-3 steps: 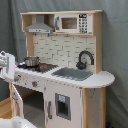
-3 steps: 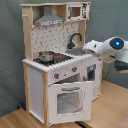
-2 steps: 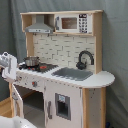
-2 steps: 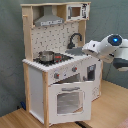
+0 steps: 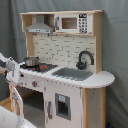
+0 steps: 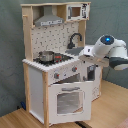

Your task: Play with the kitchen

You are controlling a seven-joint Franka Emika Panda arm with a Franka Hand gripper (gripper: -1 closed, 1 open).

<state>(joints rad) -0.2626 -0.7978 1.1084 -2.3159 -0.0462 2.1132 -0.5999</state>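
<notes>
Gripper (image 6: 86, 55) half-hidden beside the kitchen (image 6: 55, 70), fingers unclear.

pot (image 5: 31, 61) on the kitchen (image 5: 65, 85) stove — sink (image 5: 73, 74) beside it

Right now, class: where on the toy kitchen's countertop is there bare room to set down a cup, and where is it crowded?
Free: the rounded counter end beyond the sink and faucet. Crowded: the stove, where the pot sits, with the arm close beside that corner.
</notes>
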